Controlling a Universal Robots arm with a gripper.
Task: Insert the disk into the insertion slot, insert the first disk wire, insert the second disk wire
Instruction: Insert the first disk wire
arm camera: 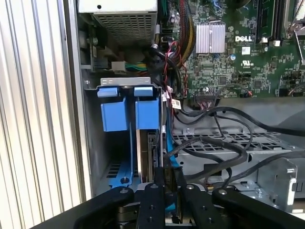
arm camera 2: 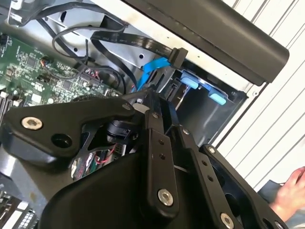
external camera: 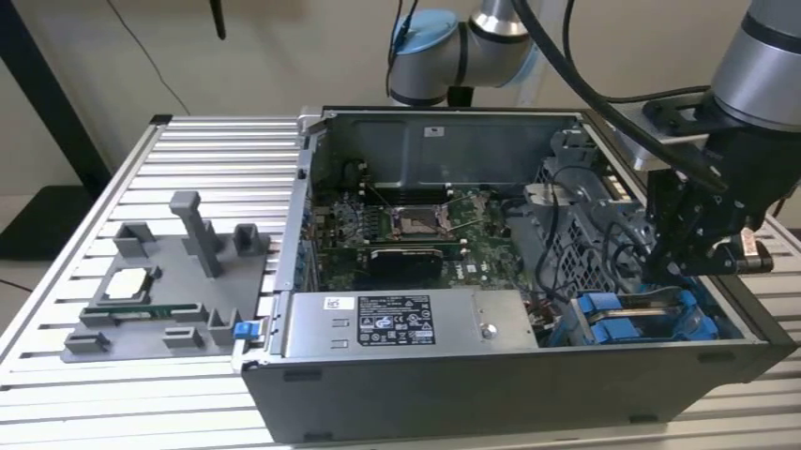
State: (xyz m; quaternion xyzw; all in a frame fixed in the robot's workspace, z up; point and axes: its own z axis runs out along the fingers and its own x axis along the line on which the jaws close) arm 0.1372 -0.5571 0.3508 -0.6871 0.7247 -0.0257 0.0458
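Note:
The disk (arm camera: 152,148) stands on edge in its blue carrier (arm camera: 147,113), seated in the insertion slot (arm camera: 125,82) of the grey drive cage at the case's front corner on the exterior view's right, where the blue tabs (external camera: 626,319) show. The bay beside it is empty. My gripper (arm camera: 169,180) hangs just over the disk's exposed end, fingers drawn together on a blue disk wire (arm camera: 168,148). In the second wrist view that blue wire (arm camera 2: 153,67) runs out from the gripper (arm camera 2: 147,95). A black flat wire with a connector (arm camera 2: 178,55) lies loose close by.
The open computer case (external camera: 501,394) lies on a slatted aluminium table (external camera: 201,150). A grey power supply box (external camera: 400,323) borders the cage, and black cables (arm camera: 214,143) cross the metal beside it. A grey parts fixture (external camera: 163,291) sits at the exterior view's left. A person's hand (arm camera 2: 291,191) is outside the case.

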